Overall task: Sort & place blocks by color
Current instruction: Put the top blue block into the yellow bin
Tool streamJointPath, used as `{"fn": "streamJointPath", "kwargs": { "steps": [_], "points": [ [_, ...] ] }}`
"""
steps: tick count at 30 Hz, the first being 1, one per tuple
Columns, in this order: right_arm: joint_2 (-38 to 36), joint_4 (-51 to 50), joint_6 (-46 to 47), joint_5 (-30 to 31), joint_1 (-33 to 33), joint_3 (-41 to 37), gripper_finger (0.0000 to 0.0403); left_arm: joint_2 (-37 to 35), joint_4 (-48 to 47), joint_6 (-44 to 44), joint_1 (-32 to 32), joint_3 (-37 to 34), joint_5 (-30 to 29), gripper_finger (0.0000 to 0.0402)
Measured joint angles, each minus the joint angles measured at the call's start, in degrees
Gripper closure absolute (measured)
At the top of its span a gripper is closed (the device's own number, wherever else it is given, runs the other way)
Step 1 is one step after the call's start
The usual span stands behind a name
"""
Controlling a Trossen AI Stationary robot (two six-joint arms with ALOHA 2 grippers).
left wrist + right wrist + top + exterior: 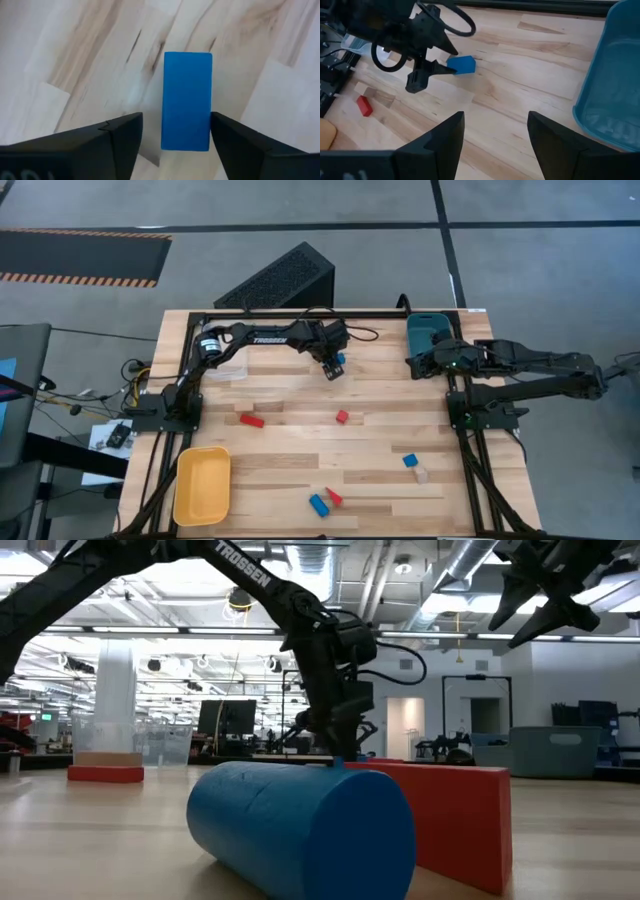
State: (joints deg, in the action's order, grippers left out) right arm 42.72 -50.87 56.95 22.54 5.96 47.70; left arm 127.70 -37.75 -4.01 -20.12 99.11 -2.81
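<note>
A blue block [186, 95] lies flat on the wooden table at the far middle, between the two fingers of my left gripper [176, 125], which is open and points steeply down at it [333, 370]. The right wrist view shows the same block [461, 65] at my left gripper's fingertips. My right gripper [495, 135] hangs open and empty above the table's far right, beside the teal tray [425, 330]. Two red blocks [251, 420] [342, 417] lie mid-table. A blue block [410, 461], a pale wooden one [421, 474], another blue one [318, 504] and a red wedge [333, 496] lie nearer the front. My left gripper straddles the blue block's two long sides, coming from above. One finger [230, 142] stands right at the block's long side [207, 125]; whether it touches I cannot tell. The other finger [125, 137] stands clear of it by a gap. The block rests on the table.
A yellow tray [202, 485] sits at the near left corner and a clear tray [230, 370] at the far left by the left arm's base. In the low view a blue cylinder [300, 830] and a red block [450, 820] fill the foreground.
</note>
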Motion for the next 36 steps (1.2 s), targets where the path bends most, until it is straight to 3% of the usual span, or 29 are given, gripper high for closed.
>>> {"fn": "streamJointPath", "kwargs": {
  "steps": [11, 15, 23, 31, 36],
  "points": [
    [0.0, 0.17, -2.97, -0.04, 0.02, 0.0, 0.0159, -0.07, 1.43, 0.49, 0.0, 0.0, 2.81, 0.0313],
    [0.0, 0.46, -5.0, -0.06, 0.24, 0.0, 0.0159, -0.07, 1.38, -1.42, -0.02, 0.0, 2.7, 0.0313],
    [-0.49, 0.39, -6.69, -0.28, 0.17, 0.0, 0.0159, -0.07, -1.15, -4.21, 0.19, 0.0, 2.86, 0.025],
    [-0.36, 1.14, -11.5, -0.6, 0.3, 0.0, 0.0159, -0.63, -12.73, -7.52, 0.43, 4.39, 5.86, 0.0288],
    [-0.35, 4.43, -16.65, -1.99, 2.53, 0.0, 0.0159, -0.74, -11.49, -9.69, 0.9, 6.34, 5.16, 0.028]
  ]
}}
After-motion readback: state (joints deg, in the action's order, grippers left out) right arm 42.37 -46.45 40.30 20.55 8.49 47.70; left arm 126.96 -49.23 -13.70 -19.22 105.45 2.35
